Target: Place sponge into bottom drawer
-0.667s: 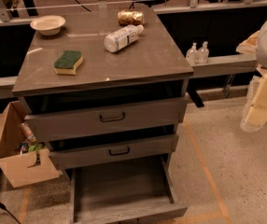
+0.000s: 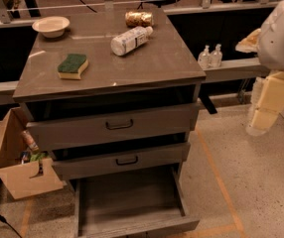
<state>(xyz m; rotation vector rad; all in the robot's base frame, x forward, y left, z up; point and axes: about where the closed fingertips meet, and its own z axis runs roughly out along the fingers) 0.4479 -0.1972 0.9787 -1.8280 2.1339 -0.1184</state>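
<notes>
arm white rnd shell | claw cream, blocky, far rt

cabinet top, sponge, bottle, bowl, can

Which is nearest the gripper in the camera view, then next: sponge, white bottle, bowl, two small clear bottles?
The gripper hangs right of the cabinet.
1. two small clear bottles: on the ledge right of the cabinet.
2. white bottle: lying on the top, toward the back.
3. sponge: top, left side.
4. bowl: back left corner.
</notes>
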